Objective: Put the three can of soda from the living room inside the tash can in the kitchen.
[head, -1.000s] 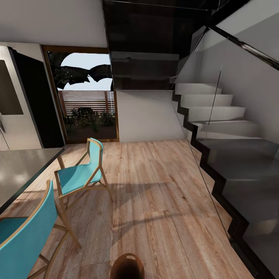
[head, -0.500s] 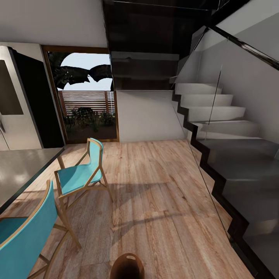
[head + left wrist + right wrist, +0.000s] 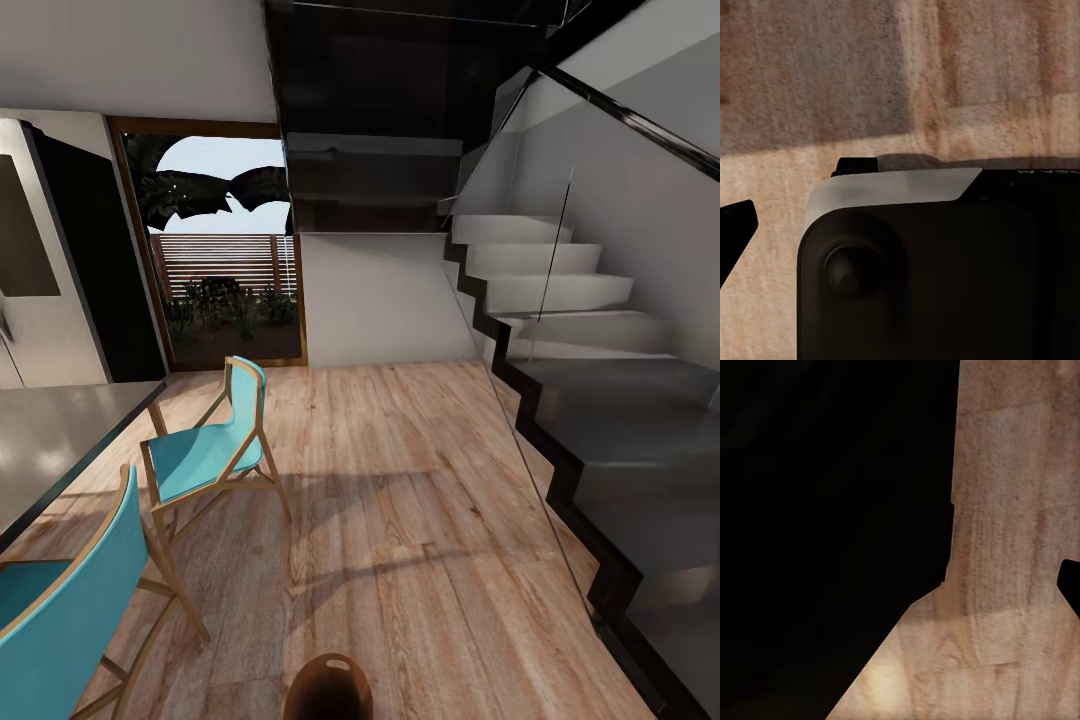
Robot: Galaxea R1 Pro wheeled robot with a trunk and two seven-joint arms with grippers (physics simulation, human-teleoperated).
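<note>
Head view alone shows tash can point(image 3: 328, 688), chairs point(image 3: 205, 450).

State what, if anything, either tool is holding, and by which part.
It cannot be told: neither wrist view shows the fingertips closing on anything, just wood floor. No can is visible.

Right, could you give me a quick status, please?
Grippers: state unclear in wrist views. Trash can on wood floor, directly ahead. Two teal chairs to its left; path clear.
</note>
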